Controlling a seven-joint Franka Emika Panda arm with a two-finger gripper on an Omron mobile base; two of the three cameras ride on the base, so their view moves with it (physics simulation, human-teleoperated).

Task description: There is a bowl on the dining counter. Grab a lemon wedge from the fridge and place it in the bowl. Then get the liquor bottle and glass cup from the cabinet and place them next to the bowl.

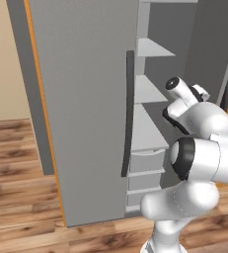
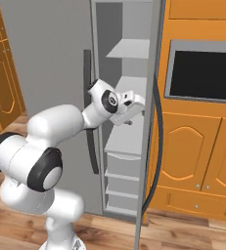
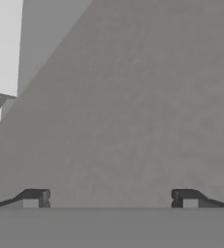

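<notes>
Up close, the gripper (image 3: pixel 111 198) stood with its two finger tips spread wide and nothing between them, facing the plain grey inner face of the open right fridge (image 1: pixel 86 99) door. The hand (image 2: pixel 129 105) reached into the open fridge at mid height. Beside and behind it, toward the arm's left, hung one grey fridge door (image 2: pixel 46 73) with one long dark vertical handle (image 1: pixel 128 113). Above the hand I counted two pale shelves (image 2: pixel 129 49), and just below it a third one (image 2: pixel 126 139); under that sat three drawers (image 2: pixel 123 178). No lemon wedge could be made out on those shelves. To the hand's right, one orange cabinet (image 2: pixel 197 156) held one dark oven window (image 2: pixel 205 73).
</notes>
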